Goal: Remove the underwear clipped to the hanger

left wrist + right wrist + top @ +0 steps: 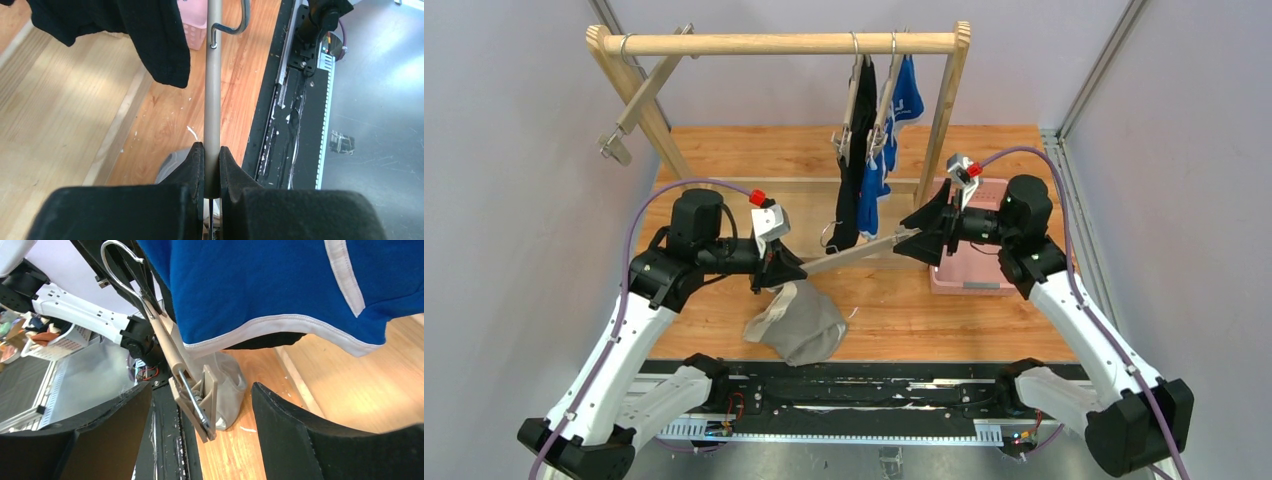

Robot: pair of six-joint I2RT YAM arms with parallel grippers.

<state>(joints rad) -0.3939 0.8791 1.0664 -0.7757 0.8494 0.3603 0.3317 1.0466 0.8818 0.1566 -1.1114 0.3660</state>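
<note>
A beige clip hanger [854,255] is held level between my two grippers. My left gripper [784,272] is shut on its bar [213,90], as the left wrist view [212,155] shows. My right gripper [924,235] is open, its jaws wide on either side of the hanger's end clip [200,400], not touching it. The grey underwear [799,322] is below the left gripper; I cannot tell if a clip still holds it. The black underwear [856,170] and the blue underwear [894,130] hang clipped on hangers from the rail.
The wooden rack [794,43] stands at the back, with an empty hanger [639,105] at its left end. A pink basket [974,265] sits under my right arm. The blue cloth [280,280] hangs just above my right gripper.
</note>
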